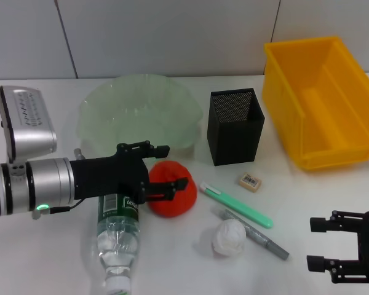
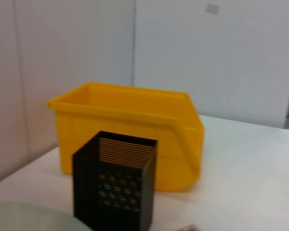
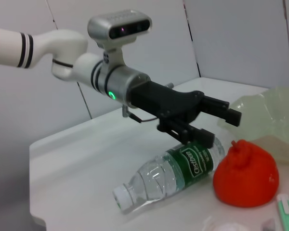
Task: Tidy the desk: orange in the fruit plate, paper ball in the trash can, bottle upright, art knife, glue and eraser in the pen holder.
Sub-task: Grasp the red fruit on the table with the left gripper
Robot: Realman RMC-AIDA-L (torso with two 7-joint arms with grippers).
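Note:
The orange (image 1: 172,198) sits on the table in front of the fruit plate (image 1: 138,117). My left gripper (image 1: 176,166) is open and hovers just beside the orange, over the lying bottle (image 1: 117,239). The right wrist view shows the left gripper (image 3: 219,127) open, apart from the orange (image 3: 245,175) and above the bottle (image 3: 173,173). The paper ball (image 1: 229,238), green art knife (image 1: 237,204), grey glue stick (image 1: 252,233) and eraser (image 1: 249,181) lie near the pen holder (image 1: 235,126). The trash can (image 1: 320,101) stands at the far right. My right gripper (image 1: 312,244) is open and empty at the lower right.
The left wrist view shows the pen holder (image 2: 115,183) in front of the trash can (image 2: 130,130), with the fruit plate's rim (image 2: 29,216) at the corner. A white wall runs behind the table.

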